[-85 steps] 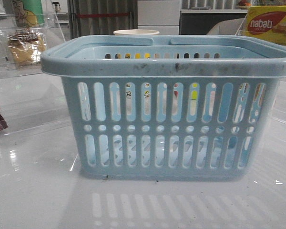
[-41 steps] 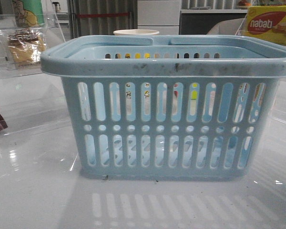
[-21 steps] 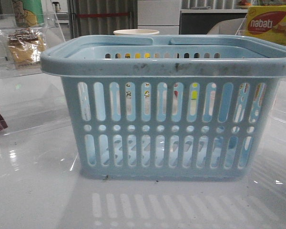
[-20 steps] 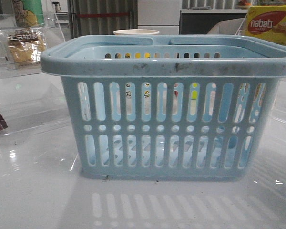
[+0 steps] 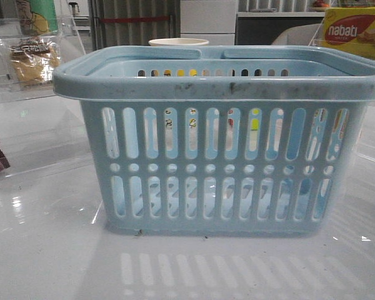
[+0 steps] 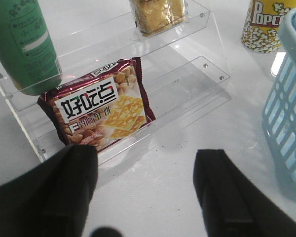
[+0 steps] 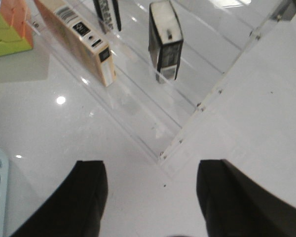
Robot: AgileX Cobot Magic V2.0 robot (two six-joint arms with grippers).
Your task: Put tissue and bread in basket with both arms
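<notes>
Nothing has moved; both claws (image 6: 145, 195) (image 7: 150, 197) gape empty, approaching: bread (image 6: 155, 14) ahead of left, tissue (image 7: 165, 39) ahead of right.

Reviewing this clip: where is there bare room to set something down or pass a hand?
Bare tabletop lies in front of the basket, and between the open left gripper and the clear shelf holding the biscuit packet. More bare surface lies ahead of the open right gripper. The shelves are crowded: bread, green tube, tissue, box.
</notes>
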